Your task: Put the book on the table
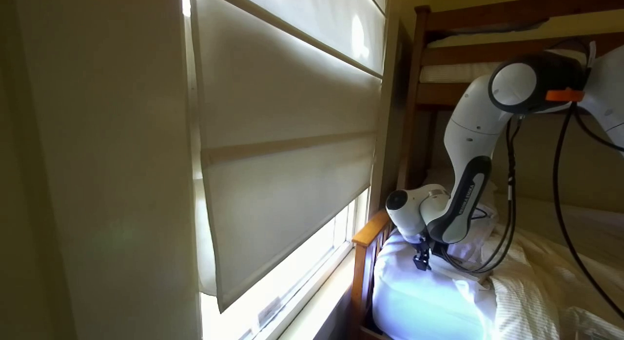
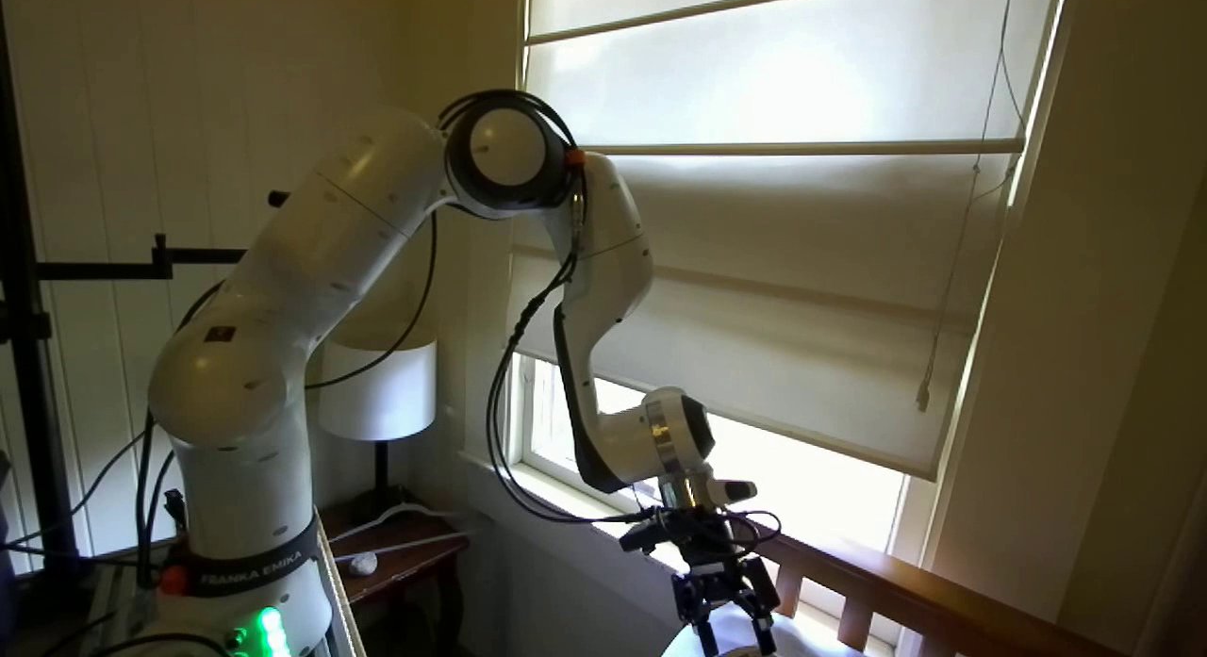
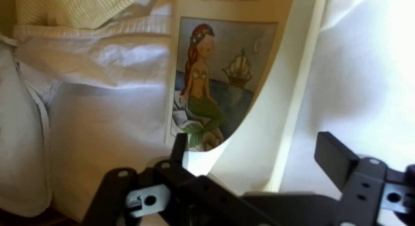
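Book [image 3: 223,86] with cream paper, printed in colour with a red-haired, green-tailed mermaid [image 3: 197,83] and a sailing ship [image 3: 238,72], lies on a smooth white bedsheet [image 3: 353,96]. Its illustrated sheet ends in a curve toward the bottom of the wrist view, and a plain pale surface with a long straight edge shows beside it. Over this end of the book stands a black two-fingered gripper [image 3: 253,146], its fingers wide apart. In the wrist view one fingertip overlaps the bottom of the illustrated sheet, and the other shows against the bedsheet beyond the book's straight edge; whether either touches, I cannot tell. Next to the book lie a crumpled white cloth [image 3: 107,59] and a cream, finely ribbed blanket [image 3: 90,8]. In both exterior views a jointed white and black robot arm [image 1: 470,115] bends down to the gripper. A honey-brown wooden bed rail [image 1: 371,228] stands between the bedsheet and a bright white-framed window [image 1: 302,267], partly covered by a pale fabric blind [image 1: 287,101]. Near the arm's base, in an exterior view, a dark reddish-brown wooden table [image 2: 401,563] bears a white-shaded lamp [image 2: 377,393] and a white lump [image 2: 362,564], too small to identify. Behind the arm runs a brown wooden upper bunk [image 1: 463,54]
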`<state>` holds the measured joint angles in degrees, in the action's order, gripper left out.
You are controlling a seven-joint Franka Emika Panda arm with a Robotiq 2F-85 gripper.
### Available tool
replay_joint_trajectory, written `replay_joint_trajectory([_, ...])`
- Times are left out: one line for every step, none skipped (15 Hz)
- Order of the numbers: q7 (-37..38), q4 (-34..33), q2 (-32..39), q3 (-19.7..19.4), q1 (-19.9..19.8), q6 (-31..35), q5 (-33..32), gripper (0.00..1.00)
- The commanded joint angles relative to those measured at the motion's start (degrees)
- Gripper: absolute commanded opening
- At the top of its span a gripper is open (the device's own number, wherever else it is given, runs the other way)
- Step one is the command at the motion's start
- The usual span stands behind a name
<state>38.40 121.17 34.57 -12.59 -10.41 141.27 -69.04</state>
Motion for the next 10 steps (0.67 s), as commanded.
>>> replay_joint_trajectory([-3.25,-1.84,1.88,0.10,-0.21,-5.76,4.38,1.00])
replay_joint_trajectory([-3.05,-2.18,2.24,0.04,-0.26,-6.33,4.35,1.00])
replay_joint_trajectory([-2.73,-2.71,2.77,-0.02,-0.35,-6.79,4.34,1.00])
replay_joint_trajectory([-2.32,-3.25,3.32,-0.10,-0.34,-7.40,4.59,1.00])
replay_joint_trajectory([-1.60,-3.81,3.88,-0.29,-0.23,-7.91,4.80,1.00])
replay_joint_trajectory([-1.21,-4.16,4.22,-0.34,-0.11,-8.21,4.84,1.00])
replay_joint_trajectory([-0.89,-4.28,4.32,-0.34,0.13,-8.13,4.47,1.00])
replay_joint_trajectory([-0.05,-4.26,4.17,-0.40,0.91,-8.90,3.99,1.00])
replay_joint_trajectory([0.42,-4.41,4.21,-0.39,1.38,-10.04,4.20,1.00])
replay_joint_trajectory([0.27,-4.56,4.32,-0.32,1.39,-10.47,4.14,1.00])
